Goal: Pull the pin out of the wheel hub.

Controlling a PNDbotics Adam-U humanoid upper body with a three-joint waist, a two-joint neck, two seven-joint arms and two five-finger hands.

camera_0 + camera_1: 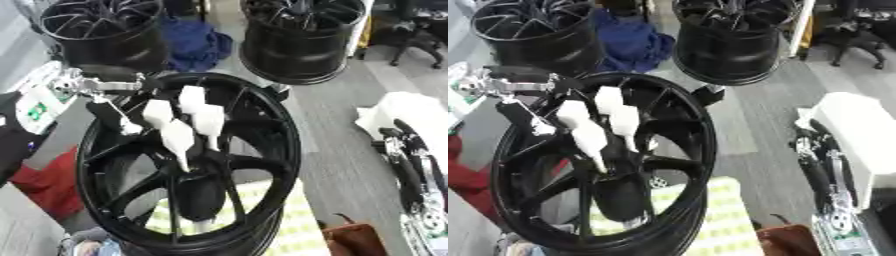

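Observation:
A big black spoked wheel stands tilted in front of me, with its hub at the centre. My left hand, black and silver, reaches in from the upper left. Its fingers point at a slant, their tips at the upper left of the wheel, away from the hub. I cannot make out the pin. A small white piece shows low inside the wheel. My right hand hangs low at the right edge, away from the wheel.
Two more black rims stand behind, with a blue cloth between them. A yellow checked mat lies under the wheel. There is a white box at the right, a brown object at the bottom and a red thing at the left.

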